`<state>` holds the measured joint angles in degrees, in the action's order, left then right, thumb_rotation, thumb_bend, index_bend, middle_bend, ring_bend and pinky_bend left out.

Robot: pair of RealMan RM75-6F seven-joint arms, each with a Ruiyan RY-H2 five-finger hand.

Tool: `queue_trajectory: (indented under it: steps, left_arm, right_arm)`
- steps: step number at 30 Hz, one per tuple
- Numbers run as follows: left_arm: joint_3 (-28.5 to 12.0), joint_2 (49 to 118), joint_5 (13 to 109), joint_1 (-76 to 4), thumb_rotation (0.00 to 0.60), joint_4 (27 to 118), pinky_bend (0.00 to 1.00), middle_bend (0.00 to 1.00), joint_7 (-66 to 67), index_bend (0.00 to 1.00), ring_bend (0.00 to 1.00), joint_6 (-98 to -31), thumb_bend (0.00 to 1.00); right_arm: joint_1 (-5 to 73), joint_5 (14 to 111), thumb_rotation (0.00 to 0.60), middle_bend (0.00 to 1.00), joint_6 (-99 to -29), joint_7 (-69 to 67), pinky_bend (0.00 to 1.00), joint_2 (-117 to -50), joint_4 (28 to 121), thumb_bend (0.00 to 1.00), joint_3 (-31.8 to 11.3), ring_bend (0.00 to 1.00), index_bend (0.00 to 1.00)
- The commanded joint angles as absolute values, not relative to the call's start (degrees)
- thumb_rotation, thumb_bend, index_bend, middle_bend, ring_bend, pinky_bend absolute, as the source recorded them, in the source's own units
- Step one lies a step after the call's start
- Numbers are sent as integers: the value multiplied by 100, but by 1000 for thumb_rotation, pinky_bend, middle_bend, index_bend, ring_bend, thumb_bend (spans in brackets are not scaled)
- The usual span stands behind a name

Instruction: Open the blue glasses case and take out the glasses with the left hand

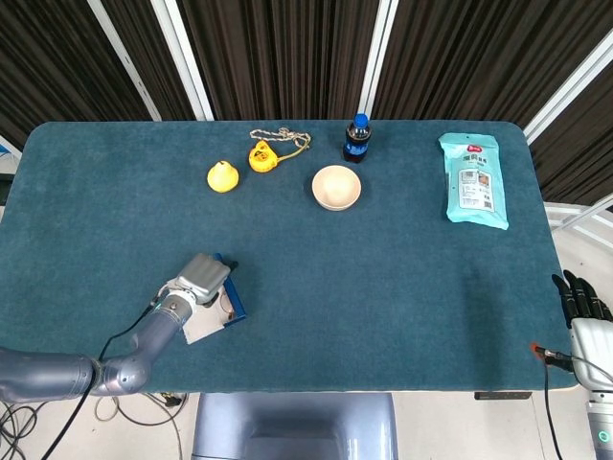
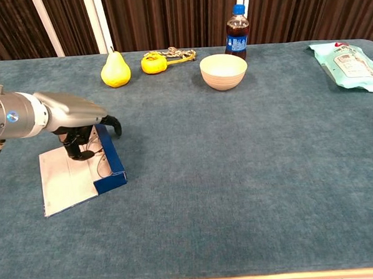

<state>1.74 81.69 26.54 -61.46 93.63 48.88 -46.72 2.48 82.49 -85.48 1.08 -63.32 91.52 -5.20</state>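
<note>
The blue glasses case (image 2: 111, 157) lies open near the table's front left, its blue wall upright and its pale grey flap (image 2: 62, 181) flat on the cloth. My left hand (image 2: 73, 118) hovers over the case's far end, dark fingers curled down outside the blue wall and thumb inside it. A thin wire of the glasses (image 2: 100, 159) shows against the blue wall, just right of the thumb's tip; whether the hand pinches it is unclear. From the head camera the left hand (image 1: 198, 278) covers most of the case (image 1: 232, 297). My right hand (image 1: 582, 299) hangs off the table's front right corner, fingers straight, holding nothing.
Along the back stand a yellow pear (image 2: 115, 71), a yellow toy on a rope (image 2: 155, 62), a cream bowl (image 2: 223, 71) and a cola bottle (image 2: 236, 33). A teal packet (image 1: 473, 179) lies at the back right.
</note>
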Motion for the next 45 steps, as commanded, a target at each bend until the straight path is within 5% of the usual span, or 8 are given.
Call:
queue_trajectory:
  steps: [1, 22, 33, 45]
  left_arm:
    - [299, 8031, 2562, -6177, 600, 9434, 968, 994, 4893, 234, 888, -4740, 427]
    - [1162, 6851, 2802, -5709, 600, 10216, 968, 997, 4267, 318, 891, -4745, 424]
    - [643, 7397, 3970, -4979, 600, 9791, 992, 1000, 3249, 398, 923, -5737, 404]
    - [536, 7784, 4224, -4761, 600, 9712, 995, 1000, 3399, 447, 927, -5857, 385]
  right_arm:
    - [249, 8253, 600, 0, -8551, 110, 210, -6333, 9153, 157, -520, 0, 0]
    - [238, 8261, 600, 0, -8568, 135, 210, -6336, 9192, 158, -514, 0, 0]
    - [235, 8269, 600, 0, -8576, 129, 210, -6335, 9208, 158, -513, 0, 0]
    - [231, 8268, 600, 0, -8578, 105, 210, -6323, 9213, 157, -516, 0, 0]
